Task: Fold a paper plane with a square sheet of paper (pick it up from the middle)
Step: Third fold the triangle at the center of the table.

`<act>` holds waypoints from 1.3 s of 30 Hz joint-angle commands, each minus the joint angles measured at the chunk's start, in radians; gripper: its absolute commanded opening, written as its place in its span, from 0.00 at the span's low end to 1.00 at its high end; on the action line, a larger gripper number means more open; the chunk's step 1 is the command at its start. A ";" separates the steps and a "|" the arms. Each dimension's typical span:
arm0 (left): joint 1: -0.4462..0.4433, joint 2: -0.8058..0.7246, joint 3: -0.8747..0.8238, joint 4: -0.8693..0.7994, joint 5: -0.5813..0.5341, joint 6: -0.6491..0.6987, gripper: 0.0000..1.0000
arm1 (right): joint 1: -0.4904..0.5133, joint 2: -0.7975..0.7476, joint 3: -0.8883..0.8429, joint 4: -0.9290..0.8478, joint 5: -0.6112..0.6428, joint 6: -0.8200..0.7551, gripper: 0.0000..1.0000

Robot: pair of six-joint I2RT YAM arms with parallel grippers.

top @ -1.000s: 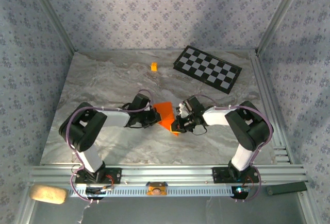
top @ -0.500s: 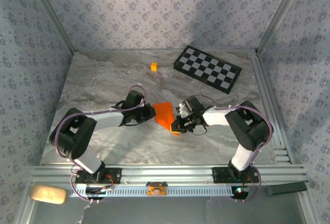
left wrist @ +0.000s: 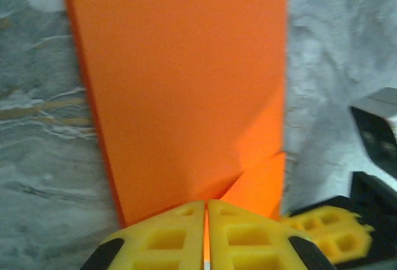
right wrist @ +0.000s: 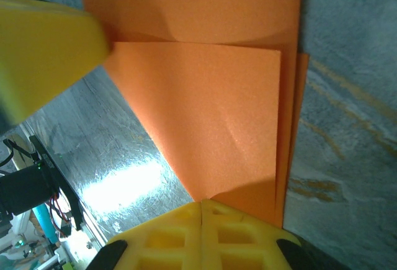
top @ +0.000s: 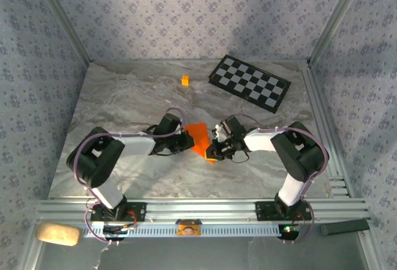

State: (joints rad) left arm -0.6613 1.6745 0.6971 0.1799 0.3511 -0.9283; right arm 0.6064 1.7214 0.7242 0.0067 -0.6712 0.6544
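The square sheet of paper [top: 198,135] is bright orange and folded into a layered, pointed shape on the marble table, between the two arms. My left gripper [top: 185,139] is at its left edge. In the left wrist view its jaws [left wrist: 206,207] are shut, with a sliver of orange between them and a creased flap of paper [left wrist: 186,84] running out ahead. My right gripper [top: 215,146] is at the sheet's lower right. Its jaws [right wrist: 201,203] are shut where the folded layers [right wrist: 211,115] come to a point. A yellow finger [right wrist: 43,53] of the left gripper touches the far corner.
A black-and-white checkered board [top: 249,87] lies at the back right. A tiny orange-yellow cube [top: 185,80] sits at the back centre. Patterned walls enclose the table on three sides, and a metal rail [top: 198,211] carrying the arm bases runs along the near edge.
The left arm drew back to the left, away from the paper, then returned to its left edge. The right arm and the paper have stayed where they were.
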 commanded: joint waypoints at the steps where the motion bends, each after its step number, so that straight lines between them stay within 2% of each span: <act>1: 0.004 0.040 -0.019 0.038 -0.013 -0.004 0.07 | -0.005 0.002 -0.021 -0.091 0.026 -0.014 0.00; 12: 0.012 0.053 -0.060 0.015 -0.042 0.016 0.05 | 0.015 -0.090 0.066 -0.109 -0.008 -0.019 0.00; 18: 0.011 0.048 -0.041 -0.013 -0.036 0.032 0.04 | 0.053 0.009 0.166 -0.148 0.004 -0.078 0.00; 24: 0.011 0.048 -0.038 -0.017 -0.029 0.036 0.04 | 0.069 0.108 0.216 -0.151 0.062 -0.067 0.01; 30: 0.012 0.056 -0.038 -0.018 -0.030 0.036 0.04 | 0.069 0.126 0.161 -0.125 0.058 -0.062 0.01; 39: 0.018 0.070 -0.037 -0.020 -0.026 0.040 0.03 | 0.033 0.012 0.016 -0.054 0.000 -0.038 0.03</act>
State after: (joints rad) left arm -0.6544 1.6985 0.6689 0.2619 0.3550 -0.9203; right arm 0.6548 1.7611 0.7856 -0.0090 -0.6575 0.6098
